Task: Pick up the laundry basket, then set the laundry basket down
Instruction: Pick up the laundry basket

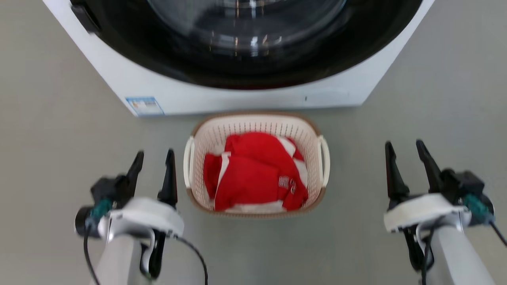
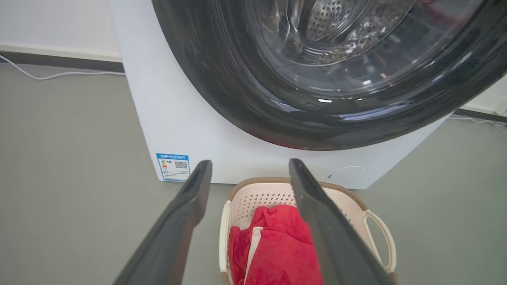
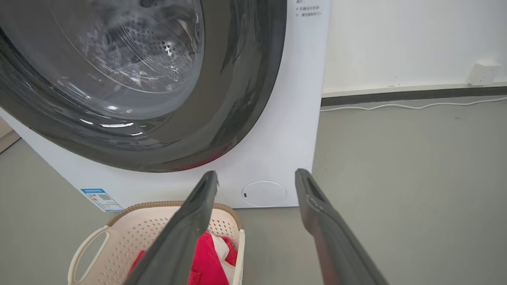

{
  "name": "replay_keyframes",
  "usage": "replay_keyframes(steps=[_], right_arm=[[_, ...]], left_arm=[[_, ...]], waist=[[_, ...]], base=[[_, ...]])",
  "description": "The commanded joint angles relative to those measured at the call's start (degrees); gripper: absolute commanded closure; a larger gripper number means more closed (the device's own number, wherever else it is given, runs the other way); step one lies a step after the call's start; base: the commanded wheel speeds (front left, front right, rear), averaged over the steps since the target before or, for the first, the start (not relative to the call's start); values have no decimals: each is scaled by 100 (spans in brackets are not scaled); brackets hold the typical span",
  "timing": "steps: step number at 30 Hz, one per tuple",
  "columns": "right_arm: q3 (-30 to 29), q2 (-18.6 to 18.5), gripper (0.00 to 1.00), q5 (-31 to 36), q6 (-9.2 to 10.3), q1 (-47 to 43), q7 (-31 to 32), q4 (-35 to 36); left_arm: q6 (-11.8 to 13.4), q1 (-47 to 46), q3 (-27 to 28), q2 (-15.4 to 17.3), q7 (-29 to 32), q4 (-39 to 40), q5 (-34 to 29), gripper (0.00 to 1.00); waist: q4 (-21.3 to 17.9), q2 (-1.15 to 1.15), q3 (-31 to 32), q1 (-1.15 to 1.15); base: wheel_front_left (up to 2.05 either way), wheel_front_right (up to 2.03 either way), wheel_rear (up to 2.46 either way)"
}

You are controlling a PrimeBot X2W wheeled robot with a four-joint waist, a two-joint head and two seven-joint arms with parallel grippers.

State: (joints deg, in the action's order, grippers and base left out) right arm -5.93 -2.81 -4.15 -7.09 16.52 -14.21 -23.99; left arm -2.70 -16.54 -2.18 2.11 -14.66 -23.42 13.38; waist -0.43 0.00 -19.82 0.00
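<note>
- The left hand (image 1: 155, 152), two long dark fingers on a pale forearm, hovers over the smooth grey floor (image 1: 47, 138) just beside the basket's left side. Its fingers are spread wide and hold nothing.
- The white plastic left loop handle (image 1: 189, 162) is the nearest grasp point for that hand. I judge a short move inward and down would bring the fingers around it.
- The laundry basket (image 1: 253, 127), small, cream-white, perforated plastic with a brown woven-look rim, stands on the floor between the two hands. It sits close in front of the white front-loading washing machine (image 1: 237, 99).
- A crumpled red garment (image 1: 253, 178) with white stripes lies inside, below the rim, so it should not snag the fingers.
- The white right loop handle (image 1: 324, 160) has open floor beside it.
- The right hand (image 1: 403, 143) is also wide open and empty, and stands farther from the basket than the left hand does.
- The step in hand looks like the approach. It would go best if the right hand closes its larger gap first, both hands grip together, and the lift goes straight up and level, clear of the machine's dark door.
</note>
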Motion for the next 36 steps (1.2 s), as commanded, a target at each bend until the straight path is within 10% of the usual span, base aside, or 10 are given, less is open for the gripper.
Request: replay_keyframes(steps=[1, 17, 36], right_arm=[[118, -8, 0, -40, -40, 264, -79, -60], [359, -7, 0, -71, -40, 2238, -76, -2548], [659, -7, 0, -128, -40, 2967, -78, -3039]], left_arm=[[-45, -314, 124, 76, -34, -47, 4, 0], [-77, -2521, -156, 77, 17, -2628, 78, 0], [-81, -3718, -381, 77, -32, -3790, 10, 0]], waist=[[57, 0, -496, 0], [267, 0, -2006, 0], [290, 0, -2737, 0]], base=[[0, 0, 0], [0, 0, 0], [0, 0, 0]])
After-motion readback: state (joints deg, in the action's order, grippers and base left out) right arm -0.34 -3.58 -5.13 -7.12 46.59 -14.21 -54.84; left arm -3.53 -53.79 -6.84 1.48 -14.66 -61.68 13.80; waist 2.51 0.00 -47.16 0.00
